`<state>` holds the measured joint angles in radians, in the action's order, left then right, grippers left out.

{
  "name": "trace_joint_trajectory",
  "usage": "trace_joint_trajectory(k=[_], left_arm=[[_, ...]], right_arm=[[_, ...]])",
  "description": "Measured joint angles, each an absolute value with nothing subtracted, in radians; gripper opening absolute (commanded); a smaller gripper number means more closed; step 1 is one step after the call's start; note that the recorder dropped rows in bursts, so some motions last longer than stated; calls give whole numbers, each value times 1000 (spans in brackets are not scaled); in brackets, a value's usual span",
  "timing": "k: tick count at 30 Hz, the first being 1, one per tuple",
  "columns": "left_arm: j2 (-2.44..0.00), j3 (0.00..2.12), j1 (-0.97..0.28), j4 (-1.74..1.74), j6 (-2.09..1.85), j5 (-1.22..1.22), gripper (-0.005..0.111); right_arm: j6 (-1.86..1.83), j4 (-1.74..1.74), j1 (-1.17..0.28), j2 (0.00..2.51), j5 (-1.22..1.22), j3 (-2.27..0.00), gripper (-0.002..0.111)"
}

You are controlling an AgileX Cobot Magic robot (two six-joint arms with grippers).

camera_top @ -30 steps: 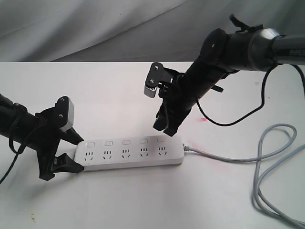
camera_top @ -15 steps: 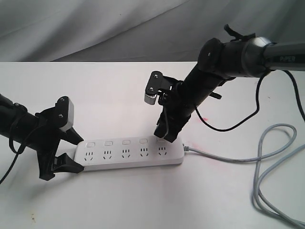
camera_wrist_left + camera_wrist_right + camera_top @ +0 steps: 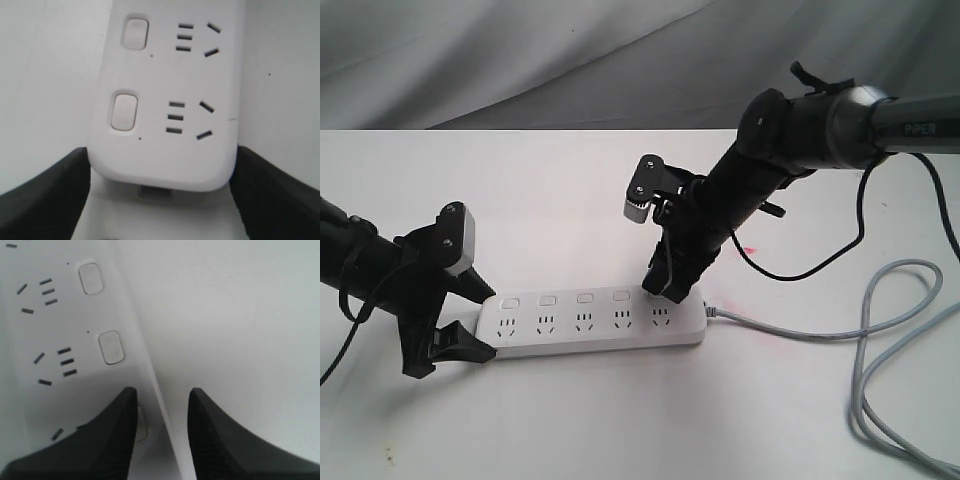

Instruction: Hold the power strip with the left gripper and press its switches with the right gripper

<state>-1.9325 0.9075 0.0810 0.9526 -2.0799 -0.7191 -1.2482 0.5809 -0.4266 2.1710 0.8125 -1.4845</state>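
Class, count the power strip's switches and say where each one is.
5. On the power strip, the first sits by the left claw; the second, third and fourth follow in a row; the fifth, at the cable end, is mostly hidden under the right claw.

The left gripper [image 3: 492, 325] is a black two-fingered claw topped by a pale grey block [image 3: 458, 240] with dark screws. It sits on a thin black arm [image 3: 360, 265] trailing a slim black cable [image 3: 342, 348]. The right gripper [image 3: 667, 289] is black too, with a silver-grey screwed plate [image 3: 642, 185]. Its thick black-and-grey arm [image 3: 820, 125] bears pale PIPER lettering [image 3: 920, 128] and a looping black cable [image 3: 785, 276]. Its fingers [image 3: 100, 450] are matte black and tapered.
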Motion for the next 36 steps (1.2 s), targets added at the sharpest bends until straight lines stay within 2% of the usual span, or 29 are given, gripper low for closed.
trace_joint_trajectory(k=[36], left_arm=[[-1932,908,81,953,-2080,-719,61]], right_arm=[[-1246,558,-424,2140,794,-1469,32]])
